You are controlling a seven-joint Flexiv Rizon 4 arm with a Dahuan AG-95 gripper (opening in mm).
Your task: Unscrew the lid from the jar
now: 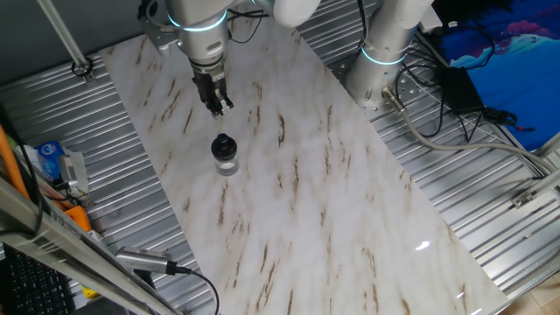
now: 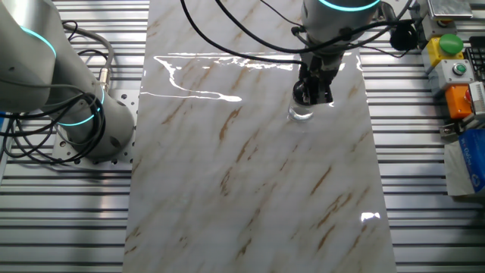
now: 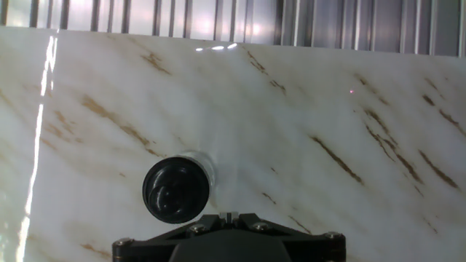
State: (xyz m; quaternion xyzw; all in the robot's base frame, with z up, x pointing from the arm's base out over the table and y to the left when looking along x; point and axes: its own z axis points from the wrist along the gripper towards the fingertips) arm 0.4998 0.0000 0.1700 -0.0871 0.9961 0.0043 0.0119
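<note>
A: The hand [image 1: 219, 107] hangs above the marble-patterned surface [image 1: 332, 201], fingers pointing down, with nothing between them.

B: Open or closed?

A: Closed. In one fixed view the two dark fingers look close together at the tips. The hand view shows the black fingers along the bottom edge, their tips meeting near the middle.

B: And the jar?

A: The jar [image 1: 226, 163] stands upright on the surface, apart from the hand. In that same fixed view it lies toward 6 o'clock of the fingertips, with bare marble between them. Its body is clear.

B: The lid?

A: The lid [image 1: 224, 145] sits on top of the jar, black and round. In the hand view the lid [image 3: 175, 190] appears as a glossy dark disc at about 7 o'clock from the frame's centre, with a sliver of the clear jar [image 3: 206, 164] showing behind its upper right edge.

B: The other fixed view?

A: There the hand [image 2: 314, 92] overlaps the jar [image 2: 301, 114], and the jar's clear lower part shows beneath the fingers; the lid is partly hidden.
</note>
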